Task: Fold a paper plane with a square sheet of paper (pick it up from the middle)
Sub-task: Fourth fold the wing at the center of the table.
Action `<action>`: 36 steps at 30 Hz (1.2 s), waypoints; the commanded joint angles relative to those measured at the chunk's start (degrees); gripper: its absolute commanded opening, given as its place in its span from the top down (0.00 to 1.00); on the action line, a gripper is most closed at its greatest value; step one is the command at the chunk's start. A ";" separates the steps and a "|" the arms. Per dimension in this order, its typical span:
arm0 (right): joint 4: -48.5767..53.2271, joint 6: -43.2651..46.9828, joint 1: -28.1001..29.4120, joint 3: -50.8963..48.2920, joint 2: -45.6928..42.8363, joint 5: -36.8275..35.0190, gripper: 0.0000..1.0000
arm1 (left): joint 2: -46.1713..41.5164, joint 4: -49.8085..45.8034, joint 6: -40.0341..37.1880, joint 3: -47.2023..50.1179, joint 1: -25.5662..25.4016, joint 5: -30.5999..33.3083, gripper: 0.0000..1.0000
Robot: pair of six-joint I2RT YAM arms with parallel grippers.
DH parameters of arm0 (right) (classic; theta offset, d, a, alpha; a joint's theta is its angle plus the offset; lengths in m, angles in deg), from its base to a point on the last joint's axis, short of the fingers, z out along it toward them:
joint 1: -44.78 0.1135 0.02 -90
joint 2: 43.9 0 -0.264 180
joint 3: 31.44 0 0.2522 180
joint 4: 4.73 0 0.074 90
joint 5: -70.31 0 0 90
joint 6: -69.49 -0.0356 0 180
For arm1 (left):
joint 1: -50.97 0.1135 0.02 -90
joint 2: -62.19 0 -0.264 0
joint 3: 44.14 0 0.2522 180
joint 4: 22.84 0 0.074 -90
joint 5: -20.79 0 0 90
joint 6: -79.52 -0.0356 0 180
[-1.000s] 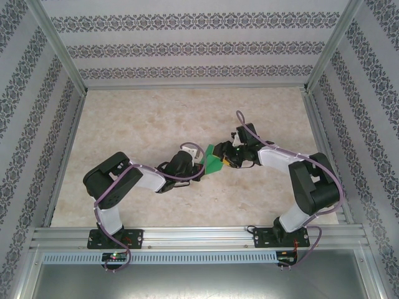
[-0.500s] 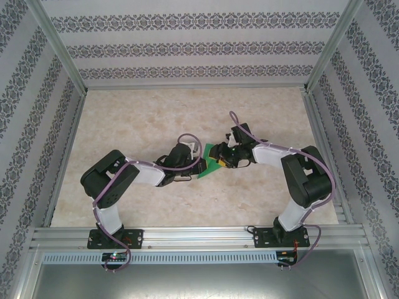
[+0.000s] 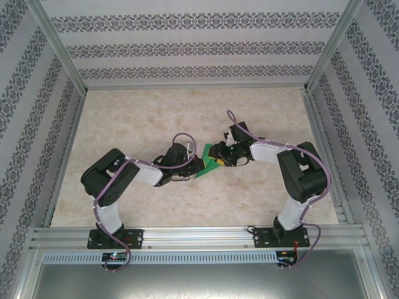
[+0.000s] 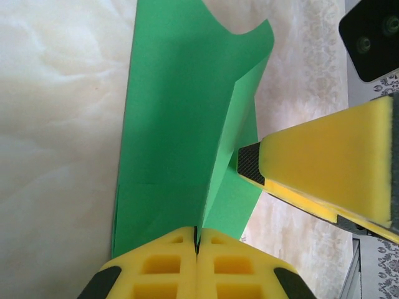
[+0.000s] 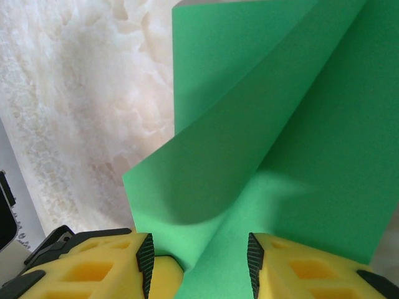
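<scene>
Green paper (image 4: 181, 124) sits clamped in left jaws, between parted right jaws.

Two arms, left arm (image 3: 115, 187) in the lower left, right arm (image 3: 302, 177) in the lower right: black rounded joint housings, white link shells, looped purple cables (image 3: 184, 134), black base plates (image 3: 115, 238); left gripper (image 4: 196, 246) and right gripper (image 5: 199, 265) have yellow foam fingers (image 4: 156, 268) with square cut-outs and black ribbed pad strips (image 5: 145, 258).

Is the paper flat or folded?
Folded: the paper shows creases and a raised flap, its edge pinched in the shut left gripper.
</scene>
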 commanded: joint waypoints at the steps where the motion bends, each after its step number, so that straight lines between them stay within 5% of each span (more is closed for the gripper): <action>1: 1.03 1.06 0.31 1.29 1.05 -0.61 0.55 | 1.11 4.82 2.77 1.71 0.62 -0.25 0.95; 18: 6.26 1.31 1.21 4.28 5.02 -4.64 0.51 | 0.73 7.98 3.78 3.56 1.59 -2.25 0.91; 29: 16.38 0.82 3.09 7.49 8.31 -13.52 0.48 | -2.31 3.76 0.70 3.79 2.24 -3.97 0.62; 36: 18.53 0.56 3.45 8.49 9.59 -14.56 0.45 | -3.49 1.67 -0.74 3.19 3.47 -4.87 0.56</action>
